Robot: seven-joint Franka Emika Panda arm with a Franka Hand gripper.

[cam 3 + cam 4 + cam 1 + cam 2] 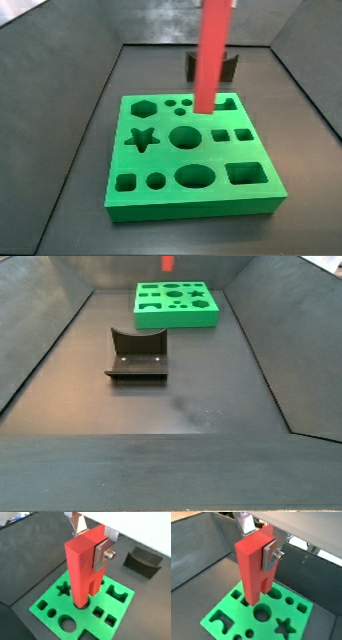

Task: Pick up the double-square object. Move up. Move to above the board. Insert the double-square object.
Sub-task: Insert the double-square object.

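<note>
The board (187, 150) lay flat on the dark floor, with the fixture (136, 354) well apart from it. Over it, the end effector (95, 543) was clamped on the double-square object (85, 567), held upright, lower end well above the board's holes.

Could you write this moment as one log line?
gripper: shut on double-square object | object: upright, lower end well above board | fixture: apart

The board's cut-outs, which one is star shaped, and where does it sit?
The star cut-out sits by one long edge of the board, unlike its round and square neighbours. The gripper holds the double-square object upright over the board.
</note>
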